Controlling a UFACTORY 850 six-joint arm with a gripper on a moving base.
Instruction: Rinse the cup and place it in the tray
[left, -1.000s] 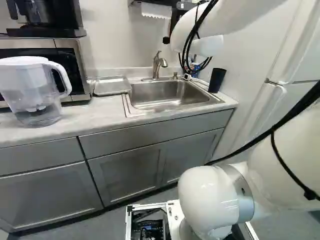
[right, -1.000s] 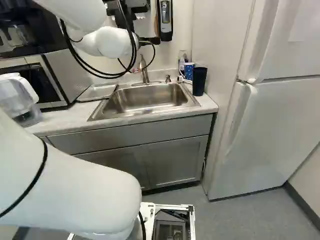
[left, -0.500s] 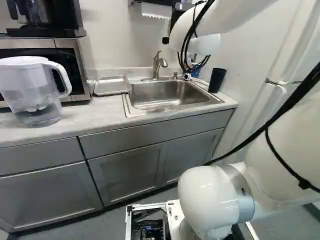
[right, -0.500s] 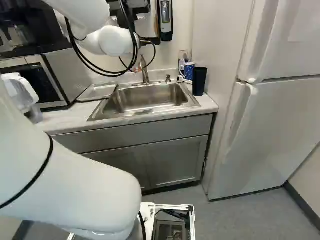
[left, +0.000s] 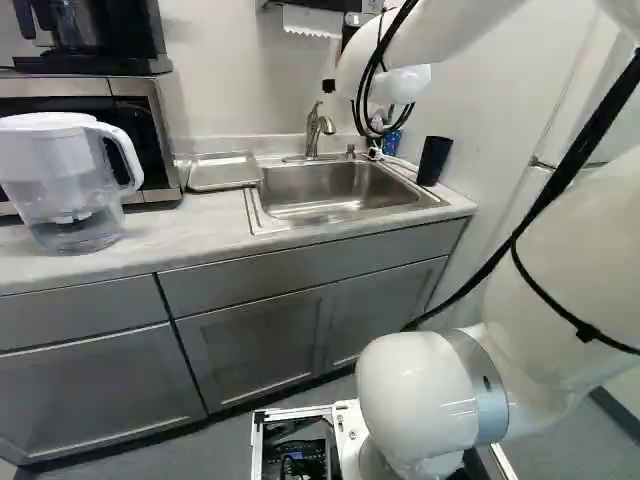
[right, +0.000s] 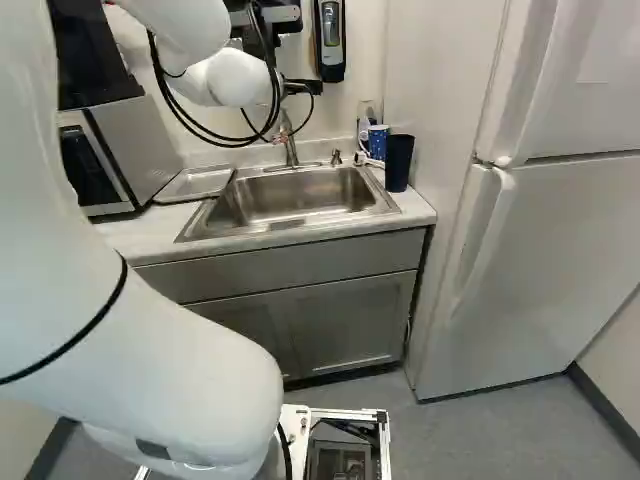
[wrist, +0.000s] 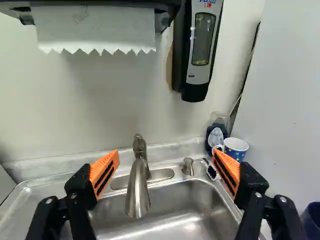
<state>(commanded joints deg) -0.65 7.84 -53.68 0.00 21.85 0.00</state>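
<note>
Reaching further toward the wall (wrist: 90, 115), the arm (right: 185, 32) has shifted; the base (left: 347, 425) has not. The gripper (wrist: 165, 154) stands wide, holding nothing. The cup (wrist: 235, 148) is by the sink's (right: 285, 205) back right corner; rinsing and placing seemingly remain. The tray (right: 193, 184) lies left of the sink. The faucet (wrist: 138, 192) and bottle (wrist: 217, 136) crowd the approach.

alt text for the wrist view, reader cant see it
An open gripper with orange pads faces a metal sink and its faucet. A blue-and-white cup and a bottle stand by the sink's far corner; a dispenser and paper towel hang above.
</note>
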